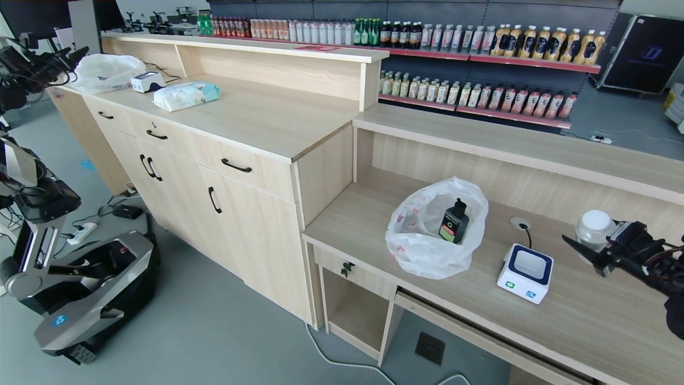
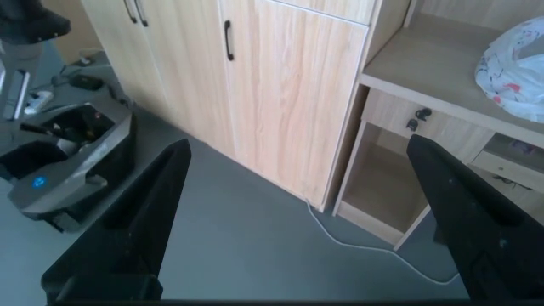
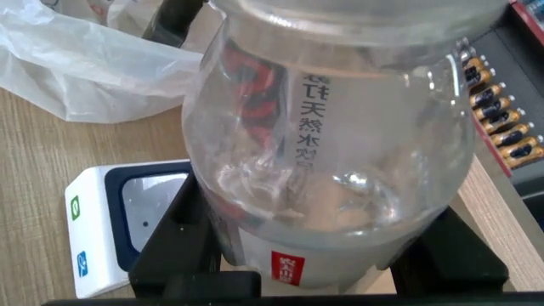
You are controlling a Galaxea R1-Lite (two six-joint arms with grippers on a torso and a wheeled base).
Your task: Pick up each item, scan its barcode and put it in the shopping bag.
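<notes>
A clear water bottle (image 1: 594,227) with a white cap is held upright above the right end of the low wooden desk (image 1: 588,321). My right gripper (image 1: 590,251) is shut on the bottle (image 3: 331,161), one dark finger pressed to each side of it. The white barcode scanner (image 1: 526,272) (image 3: 110,229) sits left of the bottle. Farther left is the white plastic shopping bag (image 1: 435,230) (image 3: 76,59), mouth open, holding a dark bottle (image 1: 455,222) with a black cap. My left gripper (image 2: 297,221) hangs open above the grey floor in front of the cabinet.
A raised ledge (image 1: 507,144) runs behind the desk, and a taller counter (image 1: 256,112) stands to its left with a wipes pack (image 1: 184,96), a second scanner (image 1: 147,82) and another bag (image 1: 107,72). Shelves of drink bottles (image 1: 481,64) fill the back. Another robot base (image 1: 80,283) stands on the floor at left.
</notes>
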